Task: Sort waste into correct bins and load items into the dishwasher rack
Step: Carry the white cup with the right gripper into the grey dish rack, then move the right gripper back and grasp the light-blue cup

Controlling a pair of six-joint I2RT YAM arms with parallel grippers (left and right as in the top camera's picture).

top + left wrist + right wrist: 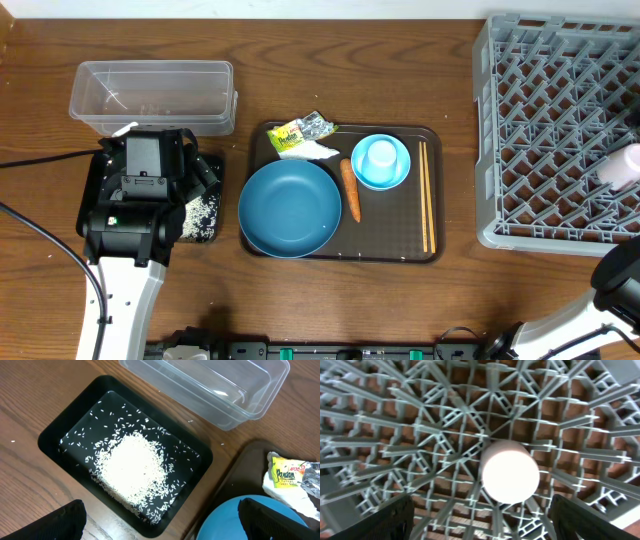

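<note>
Fingers (390,520) of right gripper (492,517) closest to lens, dark, at both bottom corners of right wrist view. Spread wide, touching nothing, holding nothing. Between and just beyond them: white cup (510,471), resting on lattice of dishwasher rack (420,425), clear of both fingers. Overexposed, so cannot tell mouth-up or mouth-down. Judged step: cup drop-off into rack, probably done apart from the exit. To do it well: lift straight up, keep the spread as is, no sideways drift into cup or lattice ribs. Check cup sits steady across ribs, not tipped, before leaving. Outward on overhead: rack at right end of bench (300,60). Mid-bench, brown tray (400,245) carrying light-blue bowl (381,162), dark-blue bowl (290,208), chopsticks (427,195) along its right side. Also carrot (350,190) between the two bowls, wrapper (303,130) and tissue (310,152) together at the top edge. None of these sorted or loaded yet. Far left: left gripper (165,527) hovering over black tray (65,435), fully spread, empty. Rice (132,467) heaped inside that tray, loose grains scattered round the heap. Clear tub (225,390) just beside it, nothing visible inside.
</note>
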